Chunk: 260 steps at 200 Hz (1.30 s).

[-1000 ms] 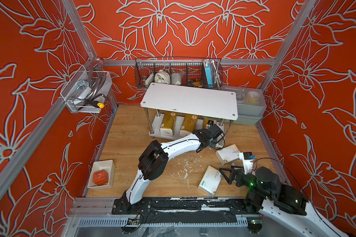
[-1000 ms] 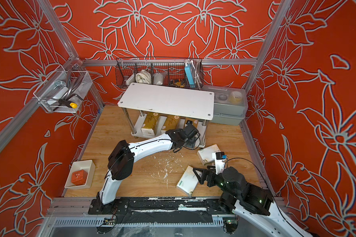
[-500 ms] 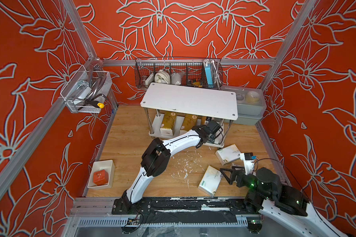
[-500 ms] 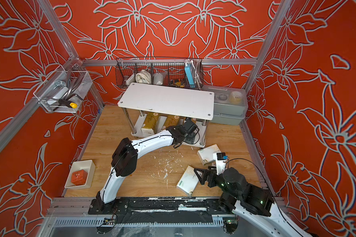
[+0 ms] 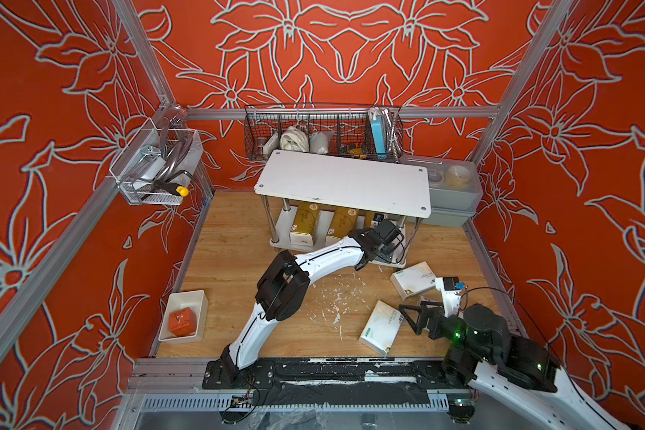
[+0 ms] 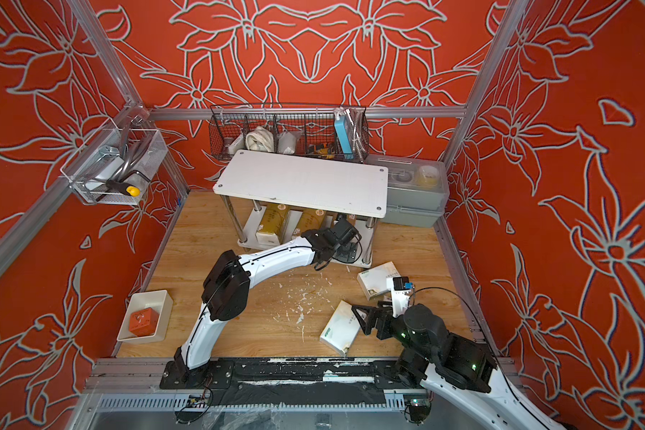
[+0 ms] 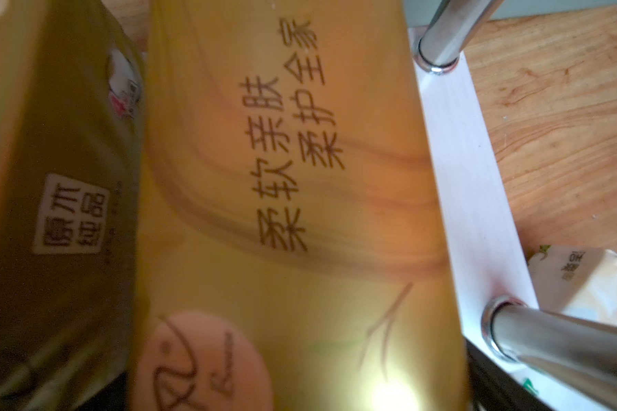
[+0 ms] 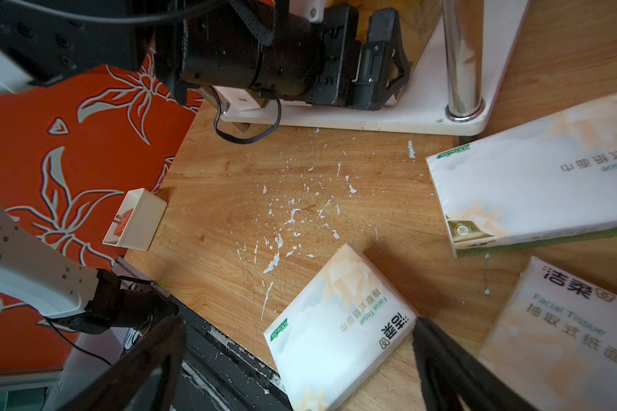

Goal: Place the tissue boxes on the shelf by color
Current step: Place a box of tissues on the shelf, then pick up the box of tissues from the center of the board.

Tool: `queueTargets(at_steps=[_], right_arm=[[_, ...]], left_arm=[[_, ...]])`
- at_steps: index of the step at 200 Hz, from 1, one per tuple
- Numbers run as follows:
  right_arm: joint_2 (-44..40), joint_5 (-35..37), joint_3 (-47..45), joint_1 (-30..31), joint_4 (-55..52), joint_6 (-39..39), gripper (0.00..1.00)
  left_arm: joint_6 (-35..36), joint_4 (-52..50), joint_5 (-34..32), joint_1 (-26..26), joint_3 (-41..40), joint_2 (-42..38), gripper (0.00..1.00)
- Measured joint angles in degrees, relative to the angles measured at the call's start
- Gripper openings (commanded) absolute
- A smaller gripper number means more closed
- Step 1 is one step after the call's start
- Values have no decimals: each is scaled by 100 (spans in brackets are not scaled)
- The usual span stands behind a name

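Gold-wrapped packs line the lower board [image 7: 478,213] of the shelf [image 5: 345,182]. One gold pack [image 5: 304,225] lies at the left, a second gold pack [image 5: 341,223] beside it, and a third gold pack [image 7: 300,213] fills the left wrist view between the chrome posts [image 7: 549,348]. The left gripper [image 5: 377,221] reaches in around this third pack. Only dark edges show on either side, so it cannot be told whether it clamps the pack or stands apart.

The gold row looks finished, and that arm probably needs to back straight out, clear of the posts.

Further right, three white packs [image 5: 414,279] with green trim lie scattered on the wooden floor [image 5: 239,260]. They are glossy, soft-cornered and likely to dent. The right gripper [image 5: 412,312] hovers spread wide over the nearest white pack [image 5: 380,327], holding nothing. It must descend, pinch across the pack's narrow width and carry it to the bare top board.
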Motion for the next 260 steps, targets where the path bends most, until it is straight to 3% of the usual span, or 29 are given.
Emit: queueTargets(at_steps=[48,180,260], right_arm=[[2,68,0,0,-68,0,99],[-164,367,487,0,-992,162,99],[-280,688,649,0,-1687,636,99]], left_arm=[[-72,-7,85,-210,-511,-306,99],[-785,-101,586,-817,-2448,-2520,99],[-1187,-391,1139,-1757,-3287,-2870,99]])
